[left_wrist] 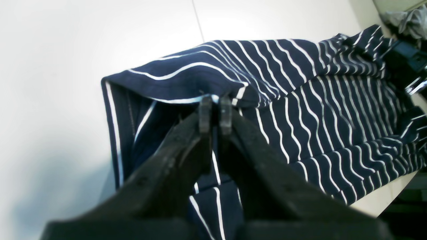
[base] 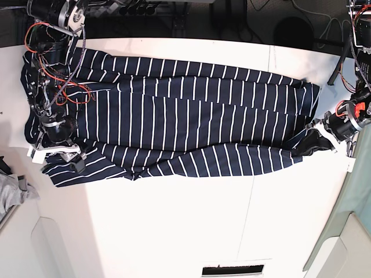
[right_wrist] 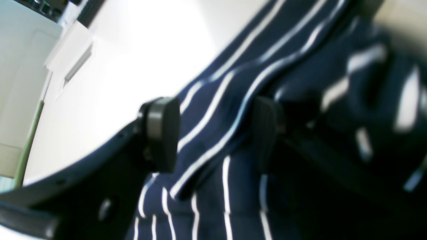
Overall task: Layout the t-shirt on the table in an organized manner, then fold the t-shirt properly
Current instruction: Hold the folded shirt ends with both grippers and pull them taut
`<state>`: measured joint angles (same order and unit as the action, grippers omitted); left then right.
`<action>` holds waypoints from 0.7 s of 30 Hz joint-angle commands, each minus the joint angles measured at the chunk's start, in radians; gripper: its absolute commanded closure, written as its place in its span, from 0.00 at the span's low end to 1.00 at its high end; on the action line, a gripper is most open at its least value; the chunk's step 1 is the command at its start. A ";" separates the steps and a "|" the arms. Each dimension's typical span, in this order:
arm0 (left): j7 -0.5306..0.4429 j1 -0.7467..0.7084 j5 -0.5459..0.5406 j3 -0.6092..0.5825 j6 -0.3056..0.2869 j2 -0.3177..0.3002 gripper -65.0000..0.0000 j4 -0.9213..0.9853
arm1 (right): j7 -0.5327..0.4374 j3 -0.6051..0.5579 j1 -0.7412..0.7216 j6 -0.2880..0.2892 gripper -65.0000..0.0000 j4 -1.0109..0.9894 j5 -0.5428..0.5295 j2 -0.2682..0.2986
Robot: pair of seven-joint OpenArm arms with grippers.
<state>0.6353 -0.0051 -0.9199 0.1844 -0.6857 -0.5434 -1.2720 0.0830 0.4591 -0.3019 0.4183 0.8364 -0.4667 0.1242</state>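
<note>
Left wrist view: left gripper [left_wrist: 215, 115] at frame center, jaws pressed together and pinching a raised hem edge of the t-shirt [left_wrist: 300, 100], which spreads toward the right over the white table [left_wrist: 66, 66], with a grey cloth [left_wrist: 408, 20] in the upper right corner. Right wrist view: right gripper [right_wrist: 213, 133] jaws wide apart, straddling a blurry striped fold of the t-shirt [right_wrist: 217, 110] in mid frame, contact unclear. Base view: t-shirt [base: 174, 116] stretched across the upper half of the table [base: 174, 231], left gripper [base: 316, 139] at its right end, right gripper [base: 69, 159] over its lower left corner.
</note>
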 commanded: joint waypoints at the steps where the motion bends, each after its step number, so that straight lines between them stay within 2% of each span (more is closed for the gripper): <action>1: -0.021 0.016 -0.018 0.008 -0.012 -0.022 1.00 -0.016 | -0.017 0.002 -0.022 0.008 0.48 0.032 0.004 0.008; 11: -0.026 0.016 -0.019 0.008 -0.012 -0.022 1.00 -0.016 | 0.046 0.002 -0.021 0.002 0.48 0.063 0.040 0.005; 16: -0.026 0.016 -0.018 0.008 -0.012 -0.022 1.00 -0.016 | 0.045 0.002 -0.022 -0.077 0.48 0.060 0.055 -0.014; 21: -0.026 0.016 -0.019 0.008 -0.012 -0.022 1.00 -0.016 | 0.037 0.001 -0.023 -0.077 0.48 0.054 0.068 -0.023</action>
<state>0.6346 -0.0051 -0.9192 0.1844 -0.6857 -0.5434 -1.2720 0.1429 0.4591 -0.3019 0.3309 0.8768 -0.3916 0.0937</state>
